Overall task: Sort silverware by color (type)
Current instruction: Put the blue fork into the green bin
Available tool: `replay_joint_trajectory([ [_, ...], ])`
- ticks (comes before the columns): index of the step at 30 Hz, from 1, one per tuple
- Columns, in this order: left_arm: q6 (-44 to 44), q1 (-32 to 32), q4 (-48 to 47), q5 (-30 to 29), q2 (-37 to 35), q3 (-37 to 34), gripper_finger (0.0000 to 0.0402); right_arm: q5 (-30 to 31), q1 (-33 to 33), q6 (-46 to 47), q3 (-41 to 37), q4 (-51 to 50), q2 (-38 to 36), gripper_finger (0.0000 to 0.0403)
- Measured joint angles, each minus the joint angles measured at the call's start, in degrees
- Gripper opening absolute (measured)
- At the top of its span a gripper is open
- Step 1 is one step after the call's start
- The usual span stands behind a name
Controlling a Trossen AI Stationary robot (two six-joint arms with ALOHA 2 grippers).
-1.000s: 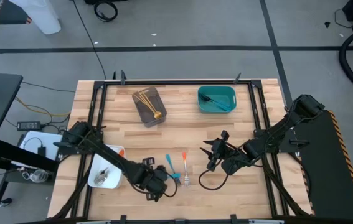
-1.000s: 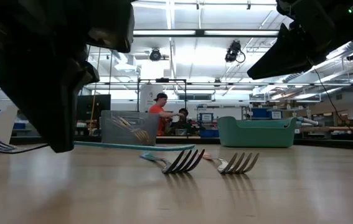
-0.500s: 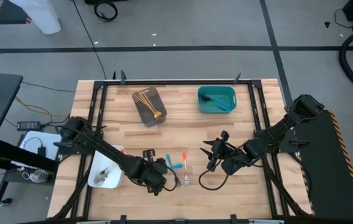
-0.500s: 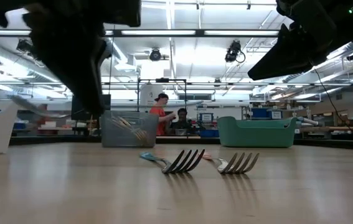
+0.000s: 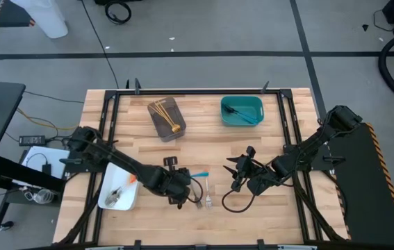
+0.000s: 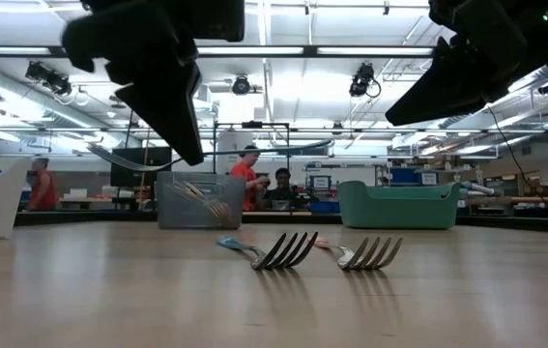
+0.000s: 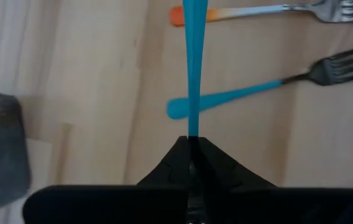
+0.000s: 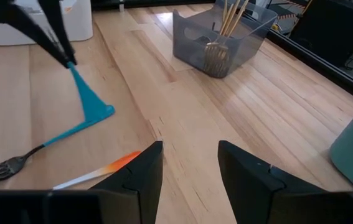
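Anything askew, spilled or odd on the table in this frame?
Nothing stands out. Left gripper holds a blue-handled fork above the table; another blue-handled fork and an orange-handled fork lie flat on the wood, unsorted. Right gripper waits open nearby.

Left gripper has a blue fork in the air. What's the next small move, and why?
Probably carry it toward the teal tray: the left gripper is shut on the blue-handled fork, lifted clear of the table, and that tray already holds other blue forks.
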Motion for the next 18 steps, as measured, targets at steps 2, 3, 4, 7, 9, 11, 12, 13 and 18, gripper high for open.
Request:
replay_joint_trajectory([
  [2, 1.3, 0.8, 0.1, -0.3, 0.0, 0.0, 0.0022, 0.0, 0.0, 0.0, 0.0, 0.0, 0.0, 0.0165],
  [3, 1.7, 1.2, 0.2, -0.4, 0.0, 0.0, 0.0022, 0.0, 0.0, 0.0, 0.0, -0.1, 0.0, 0.0165],
  [4, 2.2, 1.6, 0.2, -0.5, 0.0, 0.0, 0.0022, -0.1, 0.1, 0.0, 0.0, 0.0, 0.0, 0.0165],
  [7, 4.1, 2.9, 0.5, -1.4, 0.0, 0.0, 0.0022, -0.5, 0.2, 0.0, 0.0, -0.1, 0.0, 0.0165],
  [9, 5.6, 3.8, 1.1, -1.5, 0.0, 0.0, 0.0022, -0.5, 0.4, 0.0, 0.0, -0.1, 0.0, 0.0165],
  [11, 6.9, 4.6, 2.0, -1.5, 0.0, 0.0, 0.0022, -0.5, 0.6, 0.0, 0.0, -0.1, 0.0, 0.0165],
  [12, 7.7, 5.1, 2.5, -1.5, 0.0, 0.0, 0.0022, -0.5, 0.7, 0.0, 0.0, -0.1, 0.0, 0.0165],
  [13, 8.5, 5.5, 3.0, -1.5, 0.0, 0.0, 0.0023, -0.5, 0.8, 0.0, 0.0, -0.1, 0.0, 0.0165],
  [18, 11.7, 8.0, 4.3, -1.5, 0.0, 0.0, 0.0023, -0.5, 1.5, 0.0, 0.0, -0.4, 0.0, 0.0165],
])
